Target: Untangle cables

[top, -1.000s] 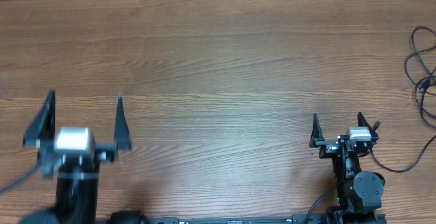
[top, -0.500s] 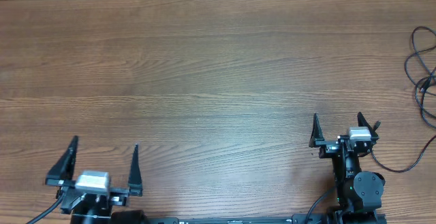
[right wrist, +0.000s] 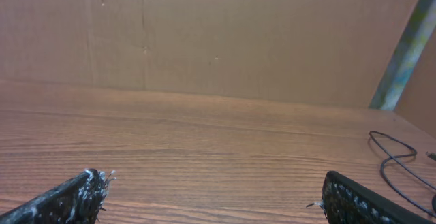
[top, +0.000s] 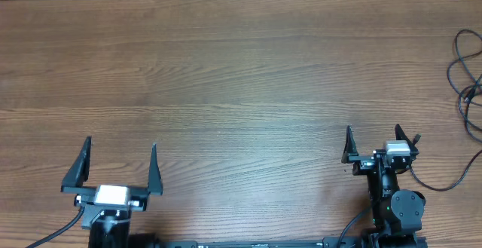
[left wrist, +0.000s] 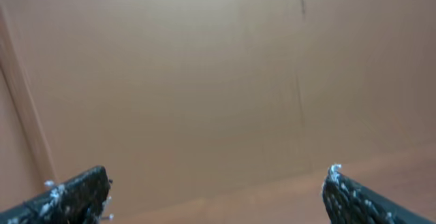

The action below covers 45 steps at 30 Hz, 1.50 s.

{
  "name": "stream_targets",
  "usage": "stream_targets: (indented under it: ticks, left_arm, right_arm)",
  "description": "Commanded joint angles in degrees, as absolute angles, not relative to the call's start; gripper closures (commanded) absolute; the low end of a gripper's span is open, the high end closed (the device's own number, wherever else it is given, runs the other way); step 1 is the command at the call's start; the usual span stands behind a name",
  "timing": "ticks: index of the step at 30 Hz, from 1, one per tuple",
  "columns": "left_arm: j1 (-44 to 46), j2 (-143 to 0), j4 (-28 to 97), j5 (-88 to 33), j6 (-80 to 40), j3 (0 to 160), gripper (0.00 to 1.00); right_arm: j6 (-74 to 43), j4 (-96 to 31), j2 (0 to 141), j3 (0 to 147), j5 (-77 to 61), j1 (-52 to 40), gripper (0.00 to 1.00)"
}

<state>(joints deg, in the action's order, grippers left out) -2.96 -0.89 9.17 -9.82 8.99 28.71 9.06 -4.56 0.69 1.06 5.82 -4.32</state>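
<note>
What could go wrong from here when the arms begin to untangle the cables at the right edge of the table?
1. The cables lie at the far right edge of the table, partly out of the overhead view; a pull might drag them off.
2. The left gripper sits far from them, so probably only the right gripper reaches them easily.
3. The strands are thin and looped; open jaws may pinch several together, tightening the tangle.

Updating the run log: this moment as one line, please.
left gripper: open, empty | right gripper: open, empty | cables: loose strands, far right edge of table, untouched | untangling: not started
</note>
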Motion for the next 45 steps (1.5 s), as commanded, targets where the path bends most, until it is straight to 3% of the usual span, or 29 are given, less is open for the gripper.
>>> stream_targets:
  ticks: [1,9,21,30,37,45]
  left_arm:
    - [-2.48,-0.19,0.12,-10.24,9.47,22.68,0.00]
    - [-2.48,-0.19,-20.71,-10.09,12.69,9.56,0.01]
    - [-2.50,-0.19,-24.60,-9.37,16.78,1.30,0.00]
    - [-2.59,-0.19,-11.90,-5.39,15.62,0.25,0.01]
    - [-2.59,-0.19,4.51,3.20,-5.72,0.25,0.00]
    - [-2.59,-0.19,4.34,2.96,0.03,0.25,0.00]
  right_arm:
    - [9.08,-4.25,0.16,0.45,5.96,-4.45,0.00]
    - [9.10,-4.25,0.16,0.45,5.96,-4.43,0.00]
    - [9.08,-4.23,0.16,0.45,5.96,-4.43,0.00]
    - [9.10,-4.25,0.16,0.45,5.96,-4.43,0.00]
    - [9.10,-4.25,0.16,0.45,5.96,-4.45,0.00]
    - [9.08,-4.25,0.16,0.45,5.96,-4.43,0.00]
